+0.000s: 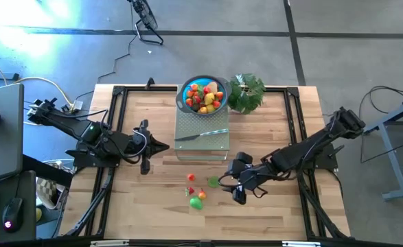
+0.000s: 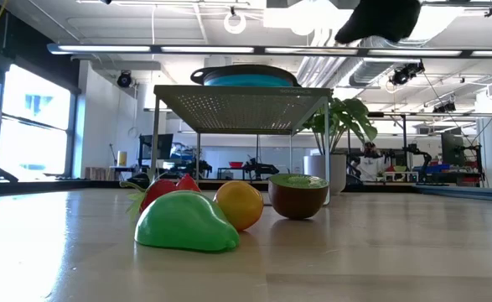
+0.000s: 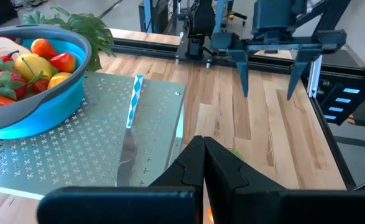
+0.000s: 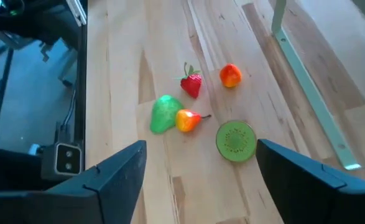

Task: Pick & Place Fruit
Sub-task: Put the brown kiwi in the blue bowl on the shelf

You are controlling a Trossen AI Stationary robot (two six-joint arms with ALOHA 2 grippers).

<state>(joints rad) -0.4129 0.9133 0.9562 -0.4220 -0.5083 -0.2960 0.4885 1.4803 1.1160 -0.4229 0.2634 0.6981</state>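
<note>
Several small toy fruits lie on the wooden table: a kiwi half [image 4: 236,141] with its cut face up, a green pear [image 4: 165,113], a yellow-orange fruit [image 4: 187,120], a strawberry [image 4: 191,84] and a small orange one [image 4: 231,75]. More fruit fills the blue bowl [image 1: 183,100], which stands on a perforated metal stand [image 1: 213,144]. My right gripper [image 4: 201,168] hangs open above the table, just right of the kiwi half [image 1: 213,181], with nothing between its fingers. My left gripper [image 1: 164,145] is shut and empty, in the air left of the stand.
A slim knife [image 1: 201,134] lies on the stand in front of the bowl. A leafy green plant [image 1: 246,92] stands right of the bowl at the table's far edge. Black rails [image 1: 297,116] run along the table's sides. Bare wood lies near the front edge.
</note>
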